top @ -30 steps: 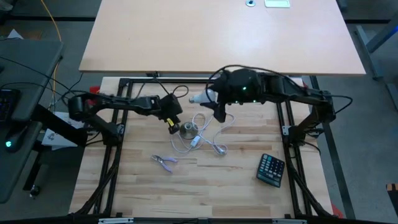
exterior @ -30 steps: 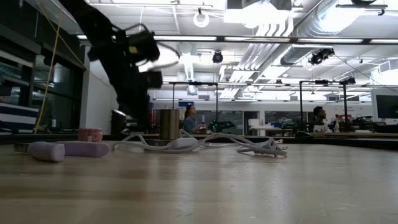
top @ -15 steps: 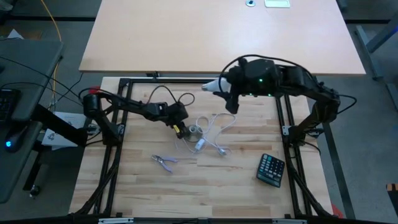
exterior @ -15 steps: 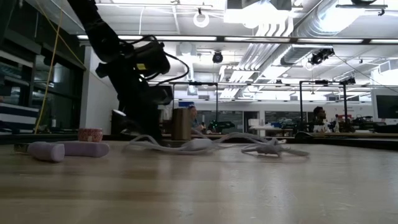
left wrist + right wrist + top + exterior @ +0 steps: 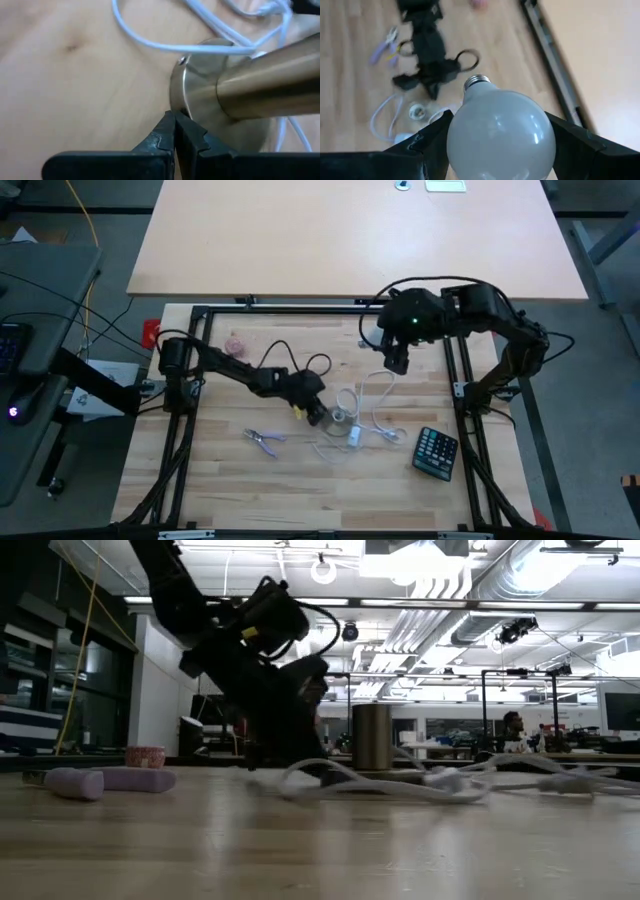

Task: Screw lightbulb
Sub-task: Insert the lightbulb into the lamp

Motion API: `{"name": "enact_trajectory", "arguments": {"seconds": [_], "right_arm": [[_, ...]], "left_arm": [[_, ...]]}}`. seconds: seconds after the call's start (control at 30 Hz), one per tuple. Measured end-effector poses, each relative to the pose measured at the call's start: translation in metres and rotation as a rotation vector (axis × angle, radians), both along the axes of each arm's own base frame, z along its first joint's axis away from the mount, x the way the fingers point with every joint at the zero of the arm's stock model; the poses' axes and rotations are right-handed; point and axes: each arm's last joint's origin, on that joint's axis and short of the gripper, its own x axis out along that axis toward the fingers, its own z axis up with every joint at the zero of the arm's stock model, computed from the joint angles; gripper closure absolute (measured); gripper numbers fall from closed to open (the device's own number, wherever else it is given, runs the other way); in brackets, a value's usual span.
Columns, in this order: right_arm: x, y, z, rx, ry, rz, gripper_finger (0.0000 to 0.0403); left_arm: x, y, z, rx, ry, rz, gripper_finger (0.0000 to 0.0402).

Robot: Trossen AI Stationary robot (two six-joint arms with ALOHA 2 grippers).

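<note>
Aloft, right end effector [image 5: 495,145] grips lightbulb [image 5: 500,130].

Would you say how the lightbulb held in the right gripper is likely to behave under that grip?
The lightbulb has a smooth, rounded frosted globe, so it may slip between the right gripper fingers. It looks like thin glass, probably light and fragile, so hard squeezing seems risky. Set down, its round shape would likely roll.

The left gripper [image 5: 318,416] now sits farther right and nearer the table's front, and the socket [image 5: 339,417] and its white cord [image 5: 375,408] lie shifted that way with it. The right gripper [image 5: 394,361], clamping the lightbulb [image 5: 500,134], is farther right too.
</note>
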Motion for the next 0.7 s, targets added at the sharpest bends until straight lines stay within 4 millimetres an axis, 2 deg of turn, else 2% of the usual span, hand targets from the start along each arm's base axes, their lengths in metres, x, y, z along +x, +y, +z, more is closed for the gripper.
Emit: {"name": "enact_trajectory", "arguments": {"seconds": [0.13,0.3,0.43,0.57,0.7], "right_arm": [[0.004,0.004,-0.010,0.076,0.065,0.070,0.0141],[0.017,0.013,-0.030,0.085,0.121,0.182,0.0141],[0.037,0.033,-0.052,0.097,0.185,0.367,0.0141],[0.062,0.059,-0.079,0.044,0.293,0.546,0.0141],[0.086,0.082,-0.111,0.026,0.402,0.631,0.0141]], "left_arm": [[0.005,0.005,0.015,0.053,-0.061,-0.013,0.0401],[-0.006,0.024,0.042,0.165,-0.072,-0.016,0.0401],[-0.022,0.036,0.079,0.282,-0.112,-0.054,0.0401],[-0.044,0.039,0.119,0.405,-0.155,-0.046,0.0401],[-0.069,0.041,0.149,0.529,-0.160,-0.031,0.0401]]}}
